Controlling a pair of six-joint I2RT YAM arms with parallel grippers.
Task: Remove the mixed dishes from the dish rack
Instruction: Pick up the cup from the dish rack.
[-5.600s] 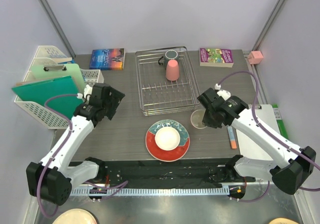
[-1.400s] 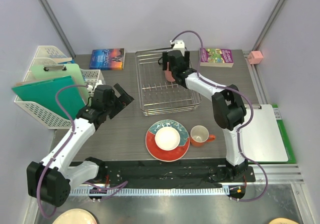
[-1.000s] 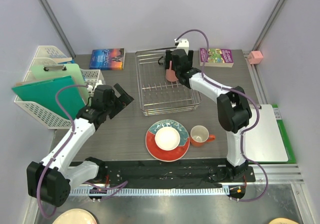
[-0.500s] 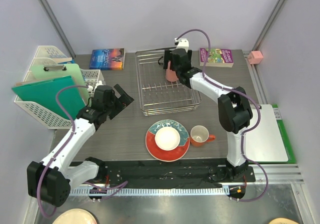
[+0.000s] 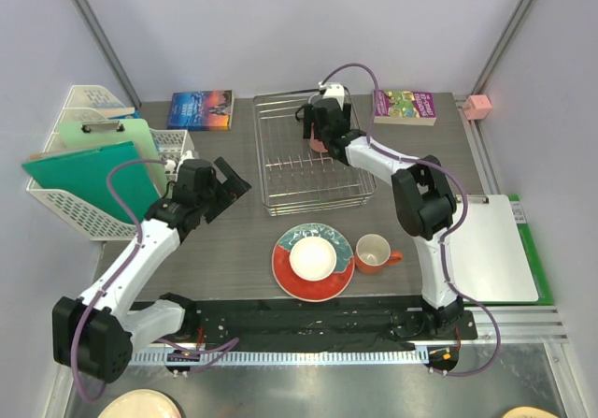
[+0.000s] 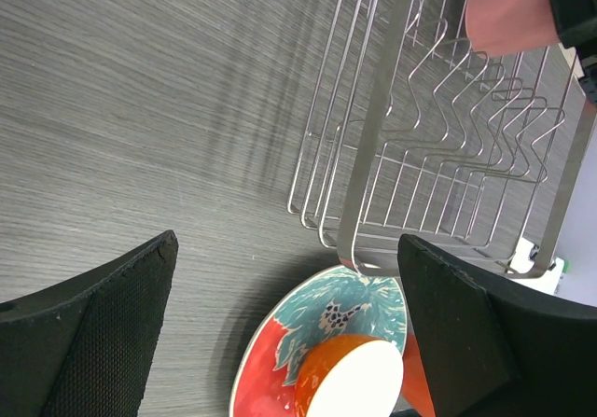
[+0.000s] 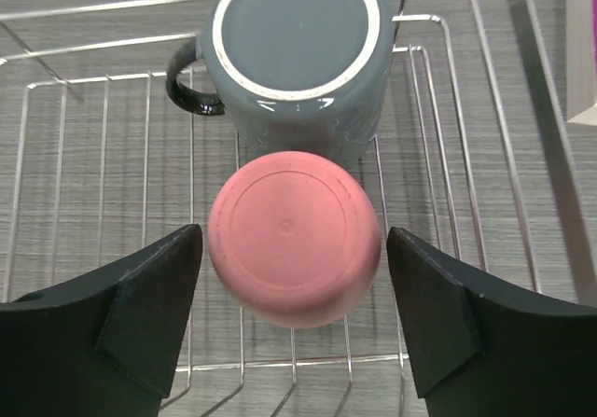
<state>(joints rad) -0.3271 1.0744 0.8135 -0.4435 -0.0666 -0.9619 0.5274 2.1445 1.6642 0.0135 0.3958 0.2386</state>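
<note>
Your R gripper (image 7: 294, 305) is released, straddling the upturned pink cup (image 7: 294, 249) at the dish rack (image 7: 485, 202)'s far edge: centre, drop lower, clench w/o bumping the dark grey mug (image 7: 297, 39) behind.

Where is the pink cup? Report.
Top view: the pink cup stands upside down at the dish rack's far end, right of centre, beside the dark grey mug.
</note>
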